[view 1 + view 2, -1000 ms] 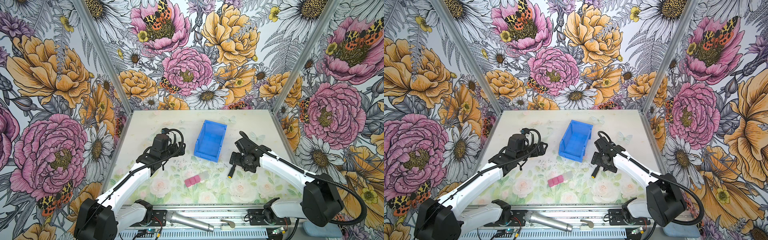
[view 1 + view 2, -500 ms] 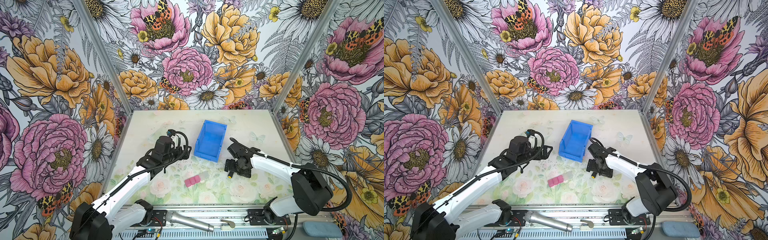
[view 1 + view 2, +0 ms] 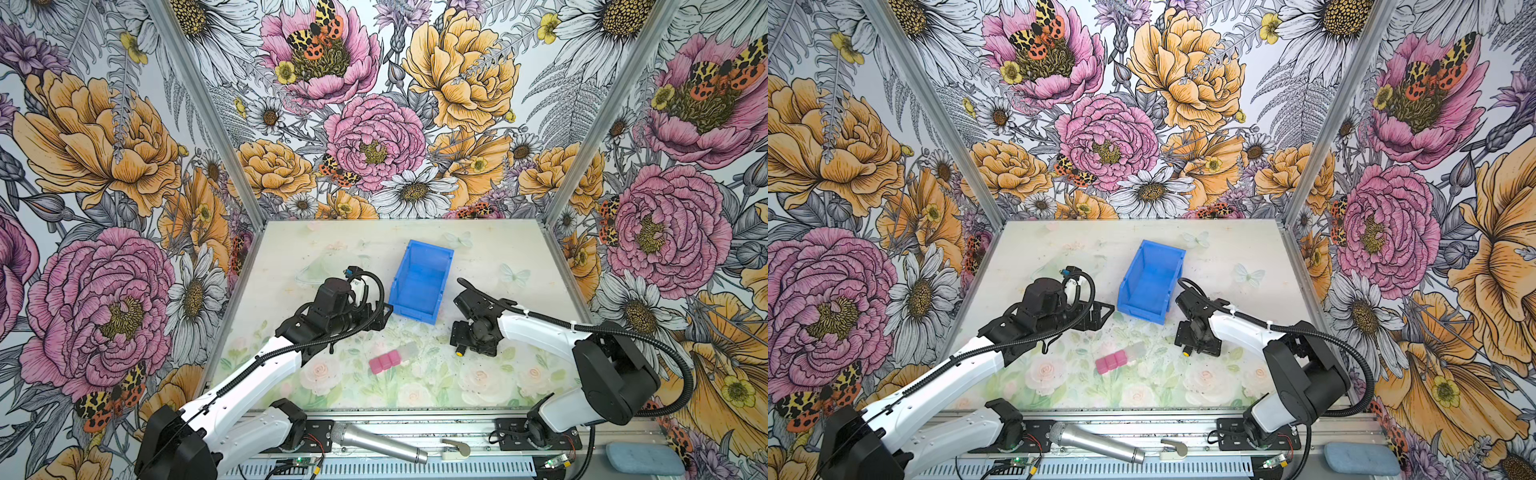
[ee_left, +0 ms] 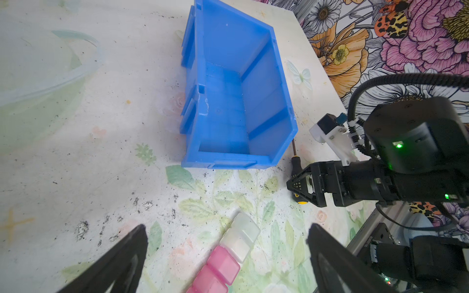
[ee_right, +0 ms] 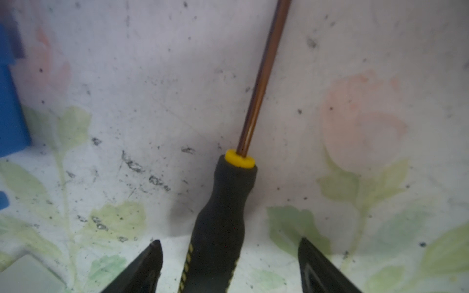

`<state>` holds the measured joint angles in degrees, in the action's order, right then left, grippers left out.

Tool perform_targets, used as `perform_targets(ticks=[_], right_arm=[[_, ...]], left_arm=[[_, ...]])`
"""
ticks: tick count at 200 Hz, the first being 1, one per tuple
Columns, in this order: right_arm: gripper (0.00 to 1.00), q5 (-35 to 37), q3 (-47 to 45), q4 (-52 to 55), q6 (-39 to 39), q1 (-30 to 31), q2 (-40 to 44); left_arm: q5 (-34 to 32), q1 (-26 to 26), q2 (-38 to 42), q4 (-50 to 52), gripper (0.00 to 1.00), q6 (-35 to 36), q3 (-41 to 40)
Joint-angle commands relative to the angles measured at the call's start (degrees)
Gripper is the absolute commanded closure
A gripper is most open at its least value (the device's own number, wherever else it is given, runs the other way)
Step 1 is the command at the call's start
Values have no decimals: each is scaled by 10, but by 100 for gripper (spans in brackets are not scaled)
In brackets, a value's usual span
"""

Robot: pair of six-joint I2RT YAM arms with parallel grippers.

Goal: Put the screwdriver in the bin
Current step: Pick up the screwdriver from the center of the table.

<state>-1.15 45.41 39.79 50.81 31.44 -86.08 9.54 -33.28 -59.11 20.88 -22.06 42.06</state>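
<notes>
**Screwdriver straddled, not yet gripped**

One slim screwdriver (image 5: 220,228), black-handled with yellow ends and a brownish shaft, lies on the table (image 3: 332,249) just beside the one blue bin (image 3: 417,314). The right gripper (image 5: 227,242), lower than a second ago, straddles its handle with jaws apart. The left gripper (image 4: 227,228) gapes empty.

Floral table (image 3: 291,257): bin (image 3: 422,282), screwdriver (image 5: 223,203), pink blocks (image 3: 384,360)

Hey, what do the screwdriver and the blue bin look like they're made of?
The screwdriver: thin shaft looks like metal, with a glossy brownish sheen; handle seems matte black rubber or soft plastic, with a yellow plastic collar. The bin: likely moulded plastic, uniform bright blue, faintly glossy, with moulded ribs and a whitish scuff on its rim.
</notes>
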Motion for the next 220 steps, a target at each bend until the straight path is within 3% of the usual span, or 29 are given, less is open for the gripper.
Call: perform_targets(ticks=[1,28,58,160,220], right_arm=[[24,2,-11,-21,-6,0,-16],[46,1,-11,-22,-9,0,-20],[59,4,-11,-21,-10,0,-16],[93,36,-30,-20,-22,-9,53],[100,88,54,22,-79,-12,125]], left_arm=[[-8,-5,11,6,1,16,-7],[-16,-4,11,11,1,22,-5],[-30,-6,13,16,1,26,-4],[-60,-17,11,21,1,27,-4],[-84,-17,14,21,1,6,-11]])
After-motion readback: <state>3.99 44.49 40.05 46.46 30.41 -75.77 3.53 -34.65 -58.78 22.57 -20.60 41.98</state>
